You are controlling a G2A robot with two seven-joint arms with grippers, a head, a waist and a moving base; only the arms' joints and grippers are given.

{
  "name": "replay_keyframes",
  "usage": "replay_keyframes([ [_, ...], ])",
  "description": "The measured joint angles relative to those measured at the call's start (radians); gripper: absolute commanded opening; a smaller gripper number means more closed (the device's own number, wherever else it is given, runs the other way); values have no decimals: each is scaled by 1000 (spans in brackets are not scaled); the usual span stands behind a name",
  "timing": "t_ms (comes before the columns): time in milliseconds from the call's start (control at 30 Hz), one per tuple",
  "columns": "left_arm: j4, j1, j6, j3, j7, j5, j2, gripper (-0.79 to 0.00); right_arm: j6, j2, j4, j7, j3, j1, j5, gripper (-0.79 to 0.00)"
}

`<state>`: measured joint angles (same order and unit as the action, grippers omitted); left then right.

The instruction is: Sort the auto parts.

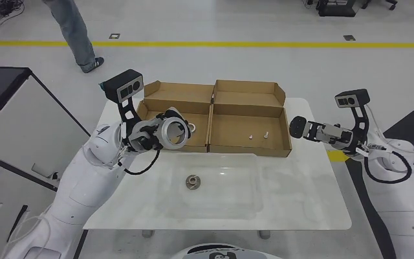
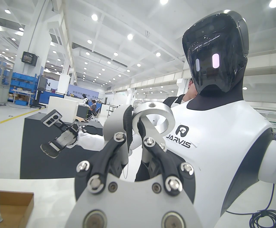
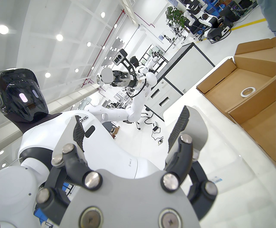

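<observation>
Found ring (image 2: pixel 153 121) pinched by its wall in left gripper (image 2: pixel 134 125), held high above left box (image 1: pixel 194 111). Found right gripper (image 3: pixel 131 127) splayed, empty, right of right box (image 1: pixel 233 129). Judged best: lowered slowly, close to left box's floor before release; kept clear of bolts (image 1: pixel 251 136) in right box.

White bench (image 1: pixel 307 194) with rounded corners, on a pale grey floor. Beyond its far edge, a yellow line (image 1: pixel 259 44) straight across the floor, with two small dark square markers (image 1: pixel 114 36) just past it. Off the bench's left side, a cabinet (image 1: pixel 11 81) with a black top and white fronts. Overhead, rows of round ceiling lights (image 2: pixel 130 36) between white beams; a dark monitor (image 2: pixel 28 58) high on a pillar, blue bins (image 2: pixel 19 78) lower down near it. Farther back, a leafy potted plant (image 3: pixel 175 15) and a red pipe (image 3: pixel 114 26) along the ceiling
</observation>
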<state>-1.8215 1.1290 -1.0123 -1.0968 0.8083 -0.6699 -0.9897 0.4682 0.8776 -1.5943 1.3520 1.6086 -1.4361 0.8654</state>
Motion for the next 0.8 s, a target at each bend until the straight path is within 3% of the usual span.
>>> replay_keyframes([
  [533, -1, 1, 1, 0, -1, -1, 0, -785, 0, 0, 0, 0, 0, 0, 0, 0],
  [800, -40, 27, 3, -5, -93, -9, -13, -785, 0, 0, 0, 0, 0, 0, 0, 0],
])
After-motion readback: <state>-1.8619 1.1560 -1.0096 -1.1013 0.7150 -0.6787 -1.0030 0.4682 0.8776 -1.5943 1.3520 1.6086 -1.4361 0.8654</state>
